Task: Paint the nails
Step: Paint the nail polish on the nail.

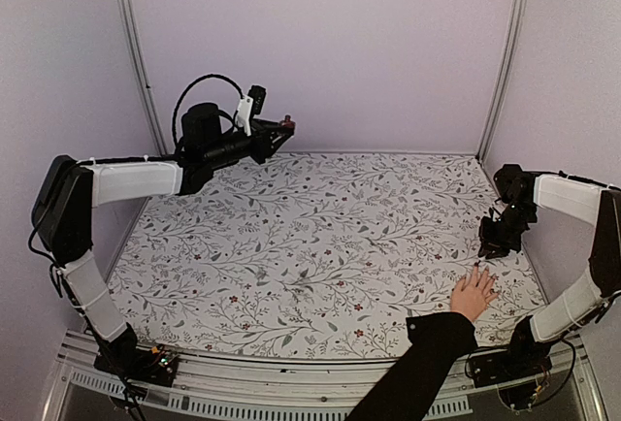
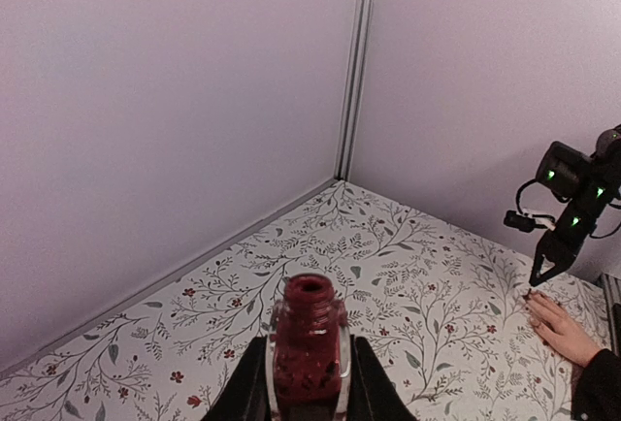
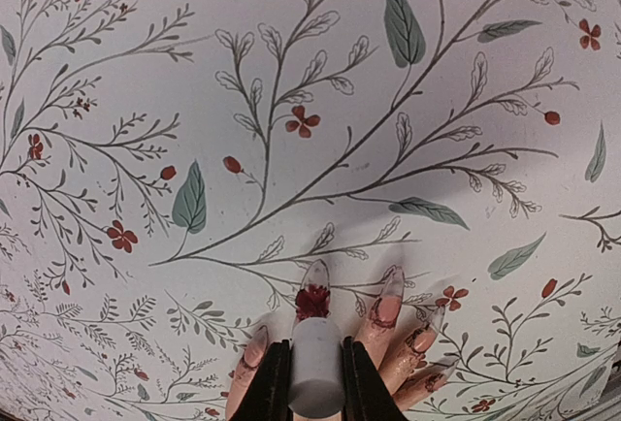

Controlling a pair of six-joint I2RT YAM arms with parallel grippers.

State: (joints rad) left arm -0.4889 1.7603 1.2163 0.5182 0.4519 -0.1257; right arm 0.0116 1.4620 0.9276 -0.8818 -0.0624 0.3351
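A light-skinned hand [image 1: 473, 293] with a black sleeve [image 1: 417, 372] lies flat at the table's right front, fingers spread. Its long clear nails [image 3: 313, 280] show in the right wrist view, one with a dark-red blob and the others [image 3: 390, 290] smeared red near their bases. My right gripper [image 3: 315, 355] is shut on a white cap [image 3: 315, 382] directly over that blobbed nail; the brush under the cap is hidden. My left gripper [image 2: 309, 368] is raised at the back left, shut on an uncapped dark-red bottle [image 2: 309, 339], held upright.
A floral cloth [image 1: 310, 237] covers the table. Lilac walls close in the back and sides, with metal posts [image 1: 136, 52] at the back corners. My right gripper [image 1: 493, 243] hangs close to the right wall, just beyond the fingertips.
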